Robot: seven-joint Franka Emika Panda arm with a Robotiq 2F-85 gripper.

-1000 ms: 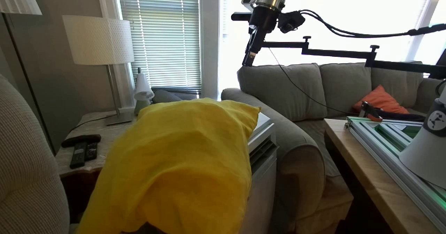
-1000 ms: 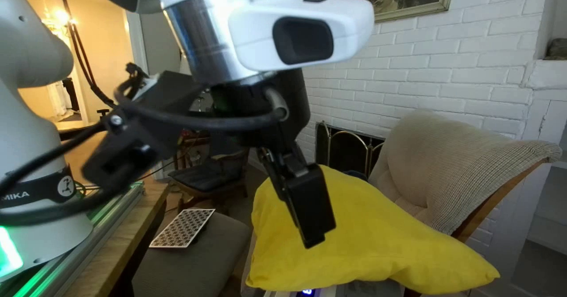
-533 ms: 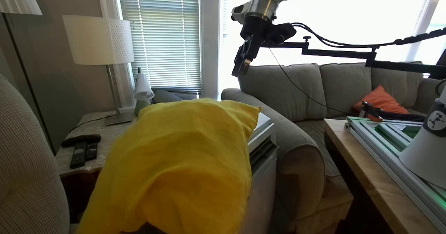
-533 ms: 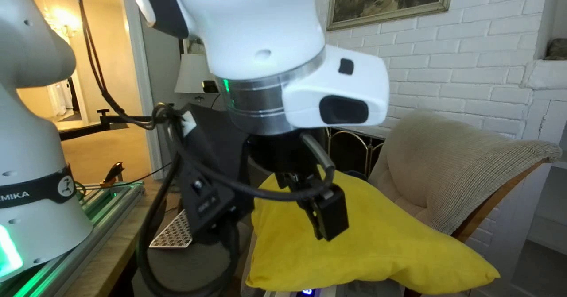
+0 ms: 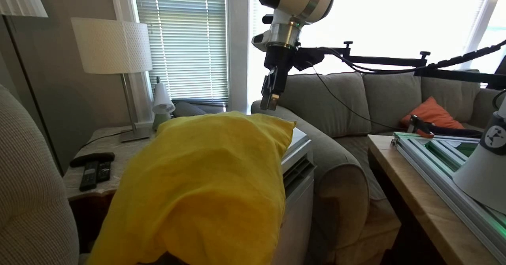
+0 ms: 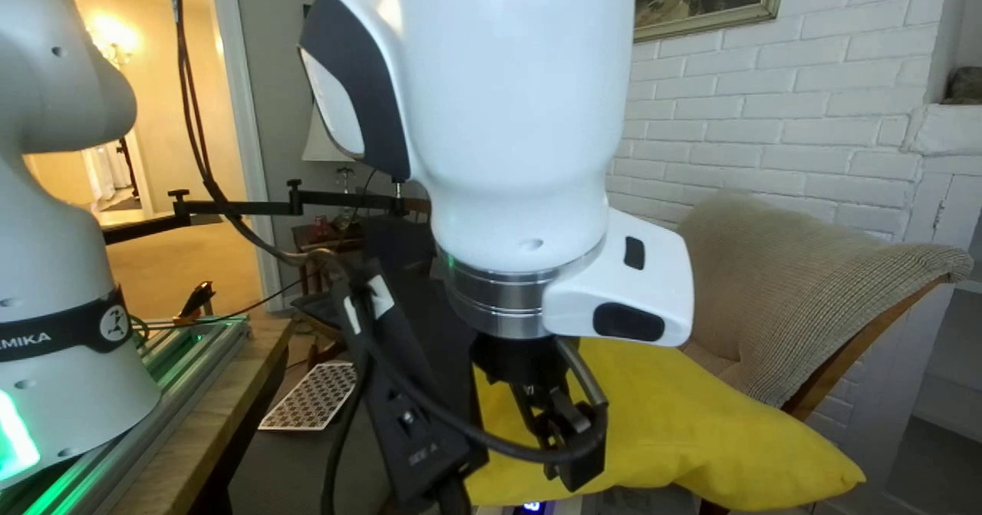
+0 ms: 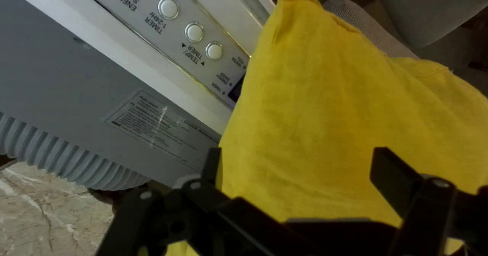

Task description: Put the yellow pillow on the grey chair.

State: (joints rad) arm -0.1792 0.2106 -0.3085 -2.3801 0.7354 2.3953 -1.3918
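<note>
The yellow pillow lies rumpled over the white appliance. It also shows in an exterior view, partly hidden behind my arm, and fills much of the wrist view. My gripper points down just above the pillow's far edge; it also shows in an exterior view in front of the pillow. In the wrist view, my gripper is open, with the jaws wide apart and only pillow fabric beyond them. I cannot tell whether it touches. The grey chair stands beside the pillow; its back shows at the left edge.
A side table holds a lamp and remotes. The sofa arm is close to the appliance. A wooden table bears the robot base. A grey hose curves beside the appliance. A patterned board lies near the robot.
My gripper has come down and toward the pillow, moving slightly left in an exterior view. The arm swung from a tilt to more upright. The pillow has not moved.
</note>
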